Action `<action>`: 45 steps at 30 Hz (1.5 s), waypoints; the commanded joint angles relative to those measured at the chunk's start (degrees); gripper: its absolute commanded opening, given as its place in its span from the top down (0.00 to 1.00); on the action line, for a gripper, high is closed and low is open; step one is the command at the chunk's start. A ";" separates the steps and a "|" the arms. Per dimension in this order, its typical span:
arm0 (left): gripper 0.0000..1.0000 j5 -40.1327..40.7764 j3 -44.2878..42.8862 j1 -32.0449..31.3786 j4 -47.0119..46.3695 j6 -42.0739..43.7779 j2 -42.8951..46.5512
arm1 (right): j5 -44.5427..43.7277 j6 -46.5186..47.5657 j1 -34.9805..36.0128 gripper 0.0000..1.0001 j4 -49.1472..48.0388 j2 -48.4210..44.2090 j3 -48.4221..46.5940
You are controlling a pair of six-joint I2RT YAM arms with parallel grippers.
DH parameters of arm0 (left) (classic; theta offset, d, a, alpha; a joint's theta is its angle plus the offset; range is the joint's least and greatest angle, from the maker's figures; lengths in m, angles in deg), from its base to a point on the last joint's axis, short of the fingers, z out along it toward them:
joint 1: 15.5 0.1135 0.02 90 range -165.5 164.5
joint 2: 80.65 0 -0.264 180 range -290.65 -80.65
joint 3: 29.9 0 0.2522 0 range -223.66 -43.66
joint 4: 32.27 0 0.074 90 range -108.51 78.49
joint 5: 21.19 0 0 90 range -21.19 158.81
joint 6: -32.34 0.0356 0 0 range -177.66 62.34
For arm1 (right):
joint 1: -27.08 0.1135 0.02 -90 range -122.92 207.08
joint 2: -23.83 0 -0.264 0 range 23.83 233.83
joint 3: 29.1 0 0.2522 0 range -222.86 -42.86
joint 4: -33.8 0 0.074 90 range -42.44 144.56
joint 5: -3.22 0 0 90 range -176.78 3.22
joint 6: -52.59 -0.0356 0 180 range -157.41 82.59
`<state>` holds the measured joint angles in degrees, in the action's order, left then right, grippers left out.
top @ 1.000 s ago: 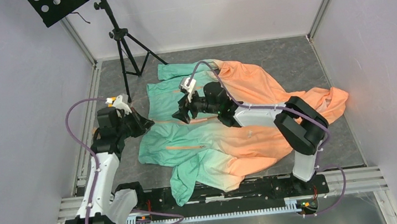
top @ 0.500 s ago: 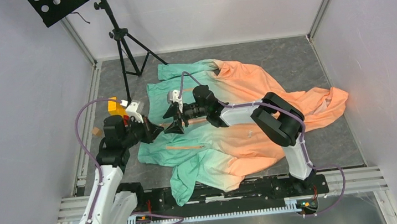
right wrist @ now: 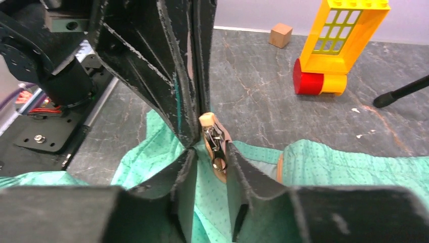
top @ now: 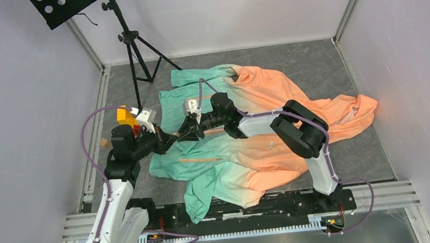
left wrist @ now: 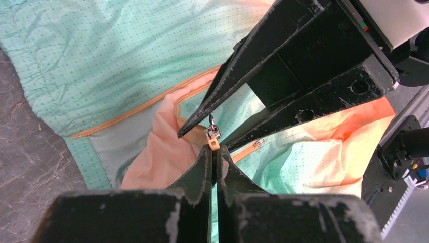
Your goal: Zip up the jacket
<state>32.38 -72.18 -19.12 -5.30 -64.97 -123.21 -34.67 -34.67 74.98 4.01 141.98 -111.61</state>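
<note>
The jacket (top: 249, 124) lies spread on the grey floor, mint green on the left and peach on the right. My left gripper (left wrist: 213, 152) is shut on the peach bottom end of the front zipper (left wrist: 214, 143) at the jacket's left hem. My right gripper (right wrist: 208, 154) faces it tip to tip. Its jaws stand a little apart on either side of the metal zipper slider (right wrist: 216, 144), which lies against one finger (right wrist: 238, 167). In the top view the two grippers meet at the hem, the left gripper (top: 167, 141) on the left and the right gripper (top: 185, 132) on the right.
A black music-stand tripod (top: 133, 51) stands at the back left. A yellow and red toy block (top: 122, 115) and a small wooden cube (top: 104, 143) lie left of the jacket, beyond the left gripper; both also show in the right wrist view, the block (right wrist: 344, 35) and the cube (right wrist: 281, 35).
The left arm moved slightly right, its gripper still shut. The right gripper moved left and down to the slider, and its jaws have narrowed.
</note>
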 commanded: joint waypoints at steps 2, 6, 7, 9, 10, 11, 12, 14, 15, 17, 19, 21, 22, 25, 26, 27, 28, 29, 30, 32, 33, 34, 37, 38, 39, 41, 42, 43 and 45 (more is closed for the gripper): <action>0.98 2.58 -0.27 -0.12 -1.61 1.20 1.17 | 1.69 -2.25 0.05 0.85 -5.68 -0.11 -0.38; 0.71 9.29 -0.02 -0.05 -2.59 -4.50 0.45 | -0.84 -5.41 0.00 1.00 -6.90 -1.30 0.65; 0.60 10.84 -0.06 -0.06 -2.51 -6.43 0.30 | -1.40 -6.01 -0.04 1.00 -6.75 -1.55 0.85; 0.46 10.48 -0.25 -0.01 -3.35 -9.00 -0.71 | -1.84 -6.81 0.00 1.00 -6.83 -1.80 1.34; 0.43 9.06 -0.08 -0.05 -4.29 -10.12 -1.30 | -2.26 -7.12 0.00 1.00 -6.81 -1.86 1.59; 0.41 7.68 0.08 0.01 -5.38 -11.19 -2.23 | -2.57 -7.21 -0.03 1.00 -6.76 -1.96 1.75; 0.39 6.19 0.25 -0.02 -6.29 -12.06 -2.89 | -2.91 -7.30 -0.03 1.00 -6.73 -2.02 1.92; 0.39 5.25 0.63 -0.01 -6.95 -12.98 -4.21 | -3.23 -7.34 0.00 1.00 -6.25 -1.96 1.70; 0.42 4.71 0.97 -0.04 -7.50 -12.82 -4.55 | -3.25 -7.32 0.00 1.00 -6.11 -1.91 1.60; 0.57 5.12 0.99 0.01 -6.99 -12.04 -5.29 | -4.03 -7.03 0.06 1.00 -5.69 -2.00 1.54; 0.59 7.74 -0.30 -0.06 -4.04 -10.84 -6.37 | -5.39 -6.55 -0.11 1.00 -4.82 -2.21 1.60; 0.53 7.33 -0.78 0.06 -3.08 -9.73 -6.58 | -5.62 -6.69 -0.17 1.00 -4.75 -2.13 1.43; 0.52 6.86 -0.79 0.01 -2.99 -9.32 -6.50 | -5.58 -6.78 -0.20 1.00 -4.71 -2.09 1.22; 0.53 6.84 -0.67 -0.03 -3.20 -8.97 -6.39 | -5.14 -7.23 -0.18 1.00 -4.89 -2.00 0.81; 0.59 6.93 -0.79 0.01 -2.99 -8.52 -6.66 | -5.24 -7.08 -0.09 1.00 -4.74 -2.00 0.77; 0.69 6.93 -1.01 0.03 -2.55 -7.69 -6.91 | -5.65 -6.64 -0.09 1.00 -4.20 -2.03 0.80; 0.83 7.01 -1.44 0.06 -1.92 -7.04 -7.21 | -6.74 -5.89 -0.09 1.00 -2.83 -2.30 0.81; 0.94 7.47 -1.94 0.01 -1.15 -6.17 -7.38 | -7.86 -5.17 -0.12 0.97 -1.14 -2.67 0.73; 0.98 7.72 -2.26 0.01 -0.57 -5.46 -7.40 | -9.07 -4.34 -0.15 0.88 0.48 -3.14 0.78; 0.98 7.73 -2.76 0.00 0.44 -3.37 -6.82 | -13.63 -3.22 -0.17 0.61 5.12 -5.08 1.16; 0.98 8.18 -3.11 -0.03 1.21 -2.16 -6.27 | -16.16 -3.25 -0.23 0.51 7.58 -6.52 1.52; 0.98 9.13 -3.35 -0.03 2.28 -0.60 -5.60 | -19.00 -3.62 -0.18 0.38 9.85 -7.91 1.98; 0.98 10.78 -2.97 -0.03 3.01 3.14 -3.60 | -21.52 -8.02 -0.19 0.28 12.06 -11.40 4.24; 0.98 11.58 -2.73 0.01 3.01 3.67 -2.96 | -21.61 -10.36 -0.18 0.28 11.60 -12.23 4.92; 0.98 11.83 -2.58 -0.02 2.75 3.88 -2.42 | -21.77 -12.20 -0.22 0.27 11.55 -12.54 5.28; 0.98 11.78 -2.19 0.01 2.10 3.56 -2.00 | -21.50 -16.97 -0.67 0.29 11.78 -12.27 4.80; 0.98 11.59 -2.04 -0.04 1.91 3.41 -1.85 | -21.13 -18.73 -0.91 0.31 11.38 -11.97 4.58; 0.98 11.35 -1.95 0.01 1.81 3.28 -1.72 | -20.53 -20.58 -0.95 0.34 10.65 -11.49 4.29; 0.98 10.63 -1.91 0.01 1.37 3.02 -1.29 | -18.25 -24.92 -0.84 0.38 7.17 -10.24 3.60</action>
<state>43.05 -72.85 -19.23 -2.74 -64.99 -125.62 -54.12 -49.07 74.30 14.85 130.77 -107.11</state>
